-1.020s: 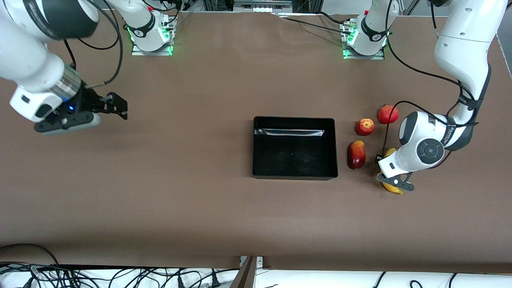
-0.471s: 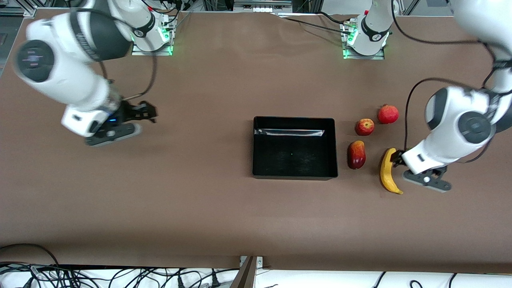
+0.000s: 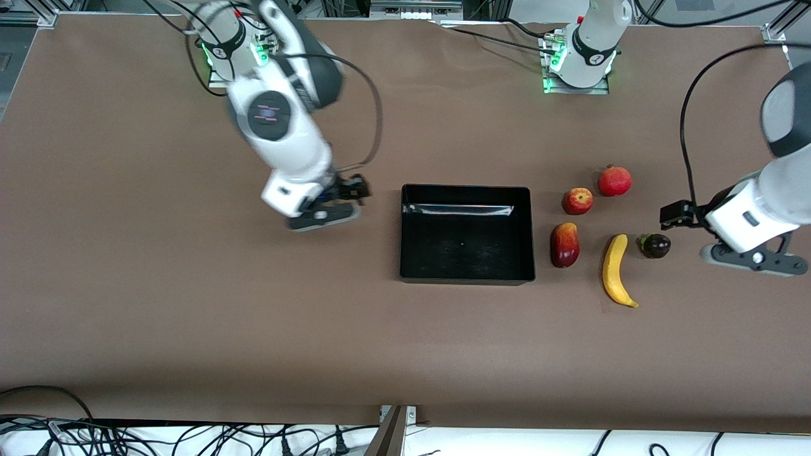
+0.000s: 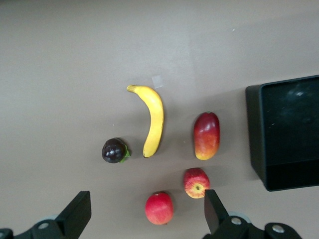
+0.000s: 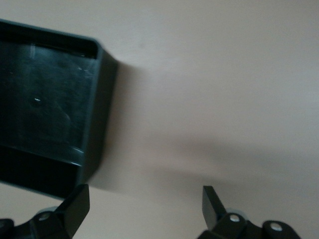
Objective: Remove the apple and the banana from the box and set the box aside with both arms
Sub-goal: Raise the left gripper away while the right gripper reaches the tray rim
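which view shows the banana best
The left wrist view: the banana lies whole, large and unobstructed between the small dark fruit and the mango. The front view also shows it whole but smaller. The right wrist view shows only the box, no banana.

1. The black bin (image 3: 467,233) is a shallow rectangular box with glossy inner walls. It sits flat and open on the table, with nothing inside, just beside the right gripper (image 3: 361,188) on the side toward the left arm's end.
2. The banana (image 3: 616,270) is long, curved and yellow. It lies flat near the left gripper (image 3: 673,215), toward the bin from it.
3. The apple (image 3: 577,201) is small, round and red with yellow streaks. It rests between the bin and the left gripper.
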Tool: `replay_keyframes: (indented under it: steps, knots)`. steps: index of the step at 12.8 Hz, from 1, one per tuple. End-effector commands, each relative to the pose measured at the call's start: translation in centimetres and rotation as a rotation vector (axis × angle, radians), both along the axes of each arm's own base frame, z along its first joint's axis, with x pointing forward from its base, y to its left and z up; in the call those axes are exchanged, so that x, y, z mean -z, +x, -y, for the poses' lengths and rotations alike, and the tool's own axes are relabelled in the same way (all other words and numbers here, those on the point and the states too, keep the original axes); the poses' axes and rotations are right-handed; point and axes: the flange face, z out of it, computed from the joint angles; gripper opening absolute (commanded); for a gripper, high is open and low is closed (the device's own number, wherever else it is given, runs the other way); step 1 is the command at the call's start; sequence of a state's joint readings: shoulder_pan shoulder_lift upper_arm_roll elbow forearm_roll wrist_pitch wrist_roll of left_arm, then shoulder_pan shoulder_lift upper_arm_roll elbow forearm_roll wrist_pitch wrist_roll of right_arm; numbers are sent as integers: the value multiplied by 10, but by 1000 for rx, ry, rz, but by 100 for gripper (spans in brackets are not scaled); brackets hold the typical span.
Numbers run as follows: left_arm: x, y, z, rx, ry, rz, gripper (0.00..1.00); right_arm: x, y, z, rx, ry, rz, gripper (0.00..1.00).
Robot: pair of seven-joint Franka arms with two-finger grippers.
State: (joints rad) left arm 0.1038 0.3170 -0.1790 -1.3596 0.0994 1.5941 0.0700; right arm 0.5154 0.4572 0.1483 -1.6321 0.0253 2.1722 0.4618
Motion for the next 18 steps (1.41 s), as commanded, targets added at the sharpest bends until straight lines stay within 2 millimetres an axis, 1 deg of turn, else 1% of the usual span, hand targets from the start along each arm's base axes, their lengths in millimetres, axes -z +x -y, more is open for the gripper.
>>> replay_keyframes:
  steps: [1, 2, 3, 4, 5, 7, 8, 9, 10, 12, 13, 15, 16, 18]
  knots:
    - [-34, -60, 7, -47, -24, 49, 100, 42, -18, -52, 86, 36, 26, 100]
    - [-32, -79, 5, -83, -29, 106, 100, 60, -26, -66, 102, 46, 30, 100]
    - [-29, -91, 3, -140, -36, 141, 100, 74, -35, -78, 107, 40, 38, 100]
    - [-28, -96, -1, -186, -39, 161, 100, 90, -42, -87, 114, 27, 50, 100]
    - [-28, -97, -2, -183, -34, 152, 100, 104, -51, -96, 119, 14, 67, 100]
    - [-29, -96, -13, -202, -29, 101, 100, 128, -53, -101, 131, 6, 85, 100]
    - [-33, -95, -9, -191, -28, 105, 100, 136, -52, -105, 125, 1, 86, 91]
    - [-39, -97, -3, -180, -25, 102, 100, 144, -54, -109, 111, -10, 92, 72]
    - [-43, -98, 6, -165, -21, 92, 100, 147, -52, -110, 108, -14, 97, 49]
    - [-45, -96, 8, -158, -15, 93, 100, 146, -53, -111, 95, -16, 103, 3]
    - [-45, -96, 8, -157, -16, 92, 100, 145, -53, -111, 102, -12, 100, 0]
    - [-46, -96, 9, -155, -15, 93, 100, 145, -53, -109, 104, -20, 98, 0]
    - [-45, -96, 7, -152, -15, 91, 100, 140, -49, -106, 106, -20, 102, 0]
    - [-46, -96, 8, -126, -17, 91, 100, 110, -37, -91, 117, -57, 95, 0]
